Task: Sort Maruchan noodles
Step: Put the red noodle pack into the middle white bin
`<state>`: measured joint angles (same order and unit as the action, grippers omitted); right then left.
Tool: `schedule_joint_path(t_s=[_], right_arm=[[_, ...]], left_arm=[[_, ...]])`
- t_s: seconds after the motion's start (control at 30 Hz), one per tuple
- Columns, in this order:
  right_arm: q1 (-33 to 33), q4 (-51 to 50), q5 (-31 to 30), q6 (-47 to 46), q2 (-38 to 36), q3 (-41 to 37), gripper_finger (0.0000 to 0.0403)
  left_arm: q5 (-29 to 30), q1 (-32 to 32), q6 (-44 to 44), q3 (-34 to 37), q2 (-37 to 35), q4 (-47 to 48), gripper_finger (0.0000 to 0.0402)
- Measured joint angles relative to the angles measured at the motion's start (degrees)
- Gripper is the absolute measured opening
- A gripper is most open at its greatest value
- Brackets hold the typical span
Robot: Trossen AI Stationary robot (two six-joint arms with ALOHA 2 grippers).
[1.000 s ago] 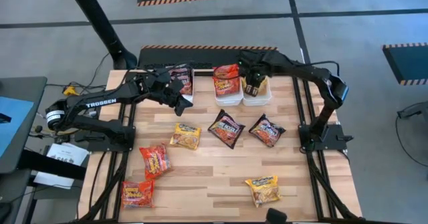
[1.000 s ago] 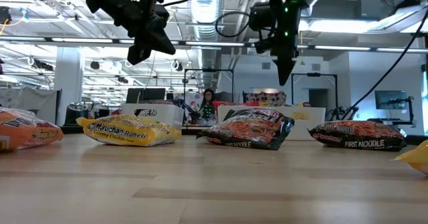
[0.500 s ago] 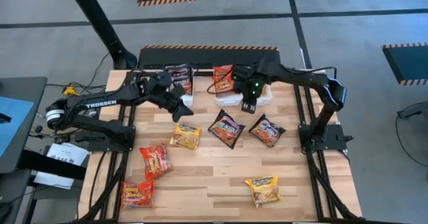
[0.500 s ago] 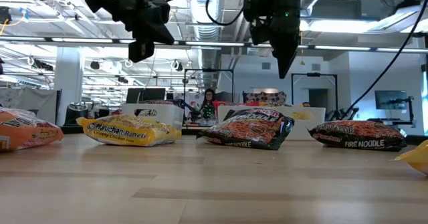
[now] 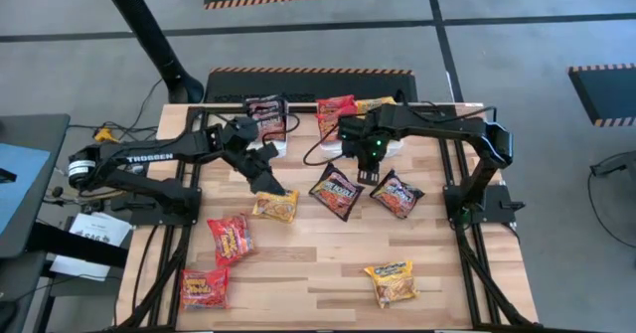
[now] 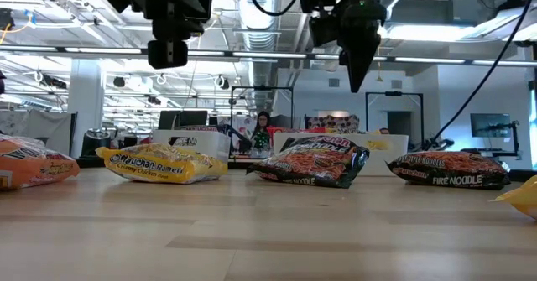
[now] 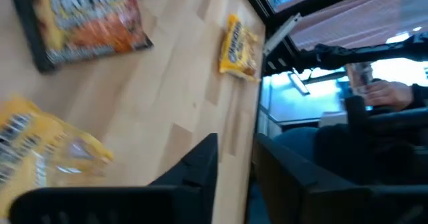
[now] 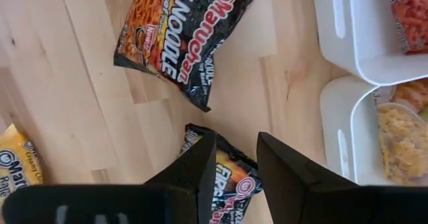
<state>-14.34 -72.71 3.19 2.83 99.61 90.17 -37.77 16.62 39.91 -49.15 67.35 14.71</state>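
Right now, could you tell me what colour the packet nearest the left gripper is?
Yellow packet, by the left gripper; the high view shows it best.

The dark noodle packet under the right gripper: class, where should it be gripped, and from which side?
Judging by its pose, pinch the dark noodle packet across its puffed middle, from straight above. It lies flat on the table, and the open right gripper hangs just above it.

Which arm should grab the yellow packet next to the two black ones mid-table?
Left, probably. The left gripper hangs open almost over the yellow crinkly plastic noodle packet. The right gripper, also open, is between the two black noodle packets, farther away.
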Motion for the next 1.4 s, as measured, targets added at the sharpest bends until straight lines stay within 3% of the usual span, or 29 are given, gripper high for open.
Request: schedule_joint_path(t_s=[0.27, 0.5, 0.77, 1.07, 1.4], right_arm=[[0.9, -1.7, 0.0, -1.4, 0.0, 0.0, 0.0132], [0.9, -1.7, 0.0, -1.4, 0.0, 0.0, 0.0132], [0.9, -1.5, 0.0, -1.4, 0.0, 0.0, 0.0132], [0.9, -1.5, 0.0, -1.5, 0.0, 0.0, 0.0132], [2.4, -0.8, 0.0, -3.1, 0.0, 0.0, 0.0132]], left_arm=[[-3.2, -1.8, 10.6, 0.0, 0.0, 4.7, 0.0168], [0.1, -8.0, 14.8, 0.0, -1.8, 20.8, 0.0171], [13.0, -20.5, 28.5, 0.0, -7.9, 32.2, 0.0159], [25.7, -36.2, 48.1, 2.3, -15.2, 33.2, 0.0157], [40.8, -50.2, 61.9, 2.5, -17.9, 40.4, 0.0157]])
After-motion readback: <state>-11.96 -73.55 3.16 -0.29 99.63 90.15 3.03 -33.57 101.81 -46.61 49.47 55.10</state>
